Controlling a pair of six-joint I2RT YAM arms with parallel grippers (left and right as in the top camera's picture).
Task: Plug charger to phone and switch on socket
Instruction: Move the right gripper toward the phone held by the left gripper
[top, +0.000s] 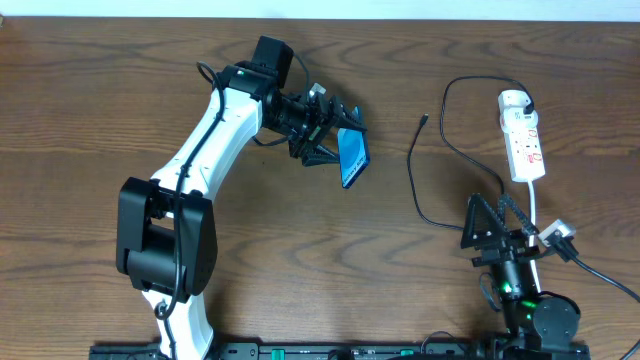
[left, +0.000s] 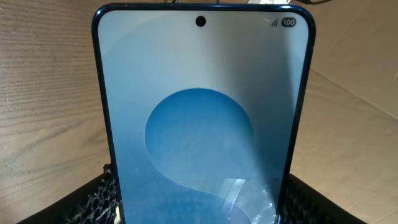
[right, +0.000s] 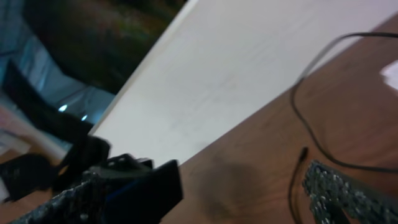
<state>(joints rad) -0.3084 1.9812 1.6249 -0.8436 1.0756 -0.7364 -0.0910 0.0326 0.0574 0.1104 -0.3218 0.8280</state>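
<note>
My left gripper (top: 335, 138) is shut on the phone (top: 352, 159) and holds it on edge above the table's middle. In the left wrist view the phone (left: 205, 112) fills the frame, screen lit blue, between the fingers of the left gripper (left: 202, 218). The charger cable (top: 413, 180) lies loose on the table, its plug tip (top: 424, 120) free, right of the phone. The tip also shows in the right wrist view (right: 303, 152). The socket (top: 523, 135) lies at the far right. My right gripper (top: 492, 225) is open and empty near the cable's lower bend, below the socket.
The socket's white cord (top: 537, 205) runs down past my right gripper. A black wire (top: 600, 278) trails right from the right arm. A pale wall (right: 205, 81) stands behind the table's far edge.
</note>
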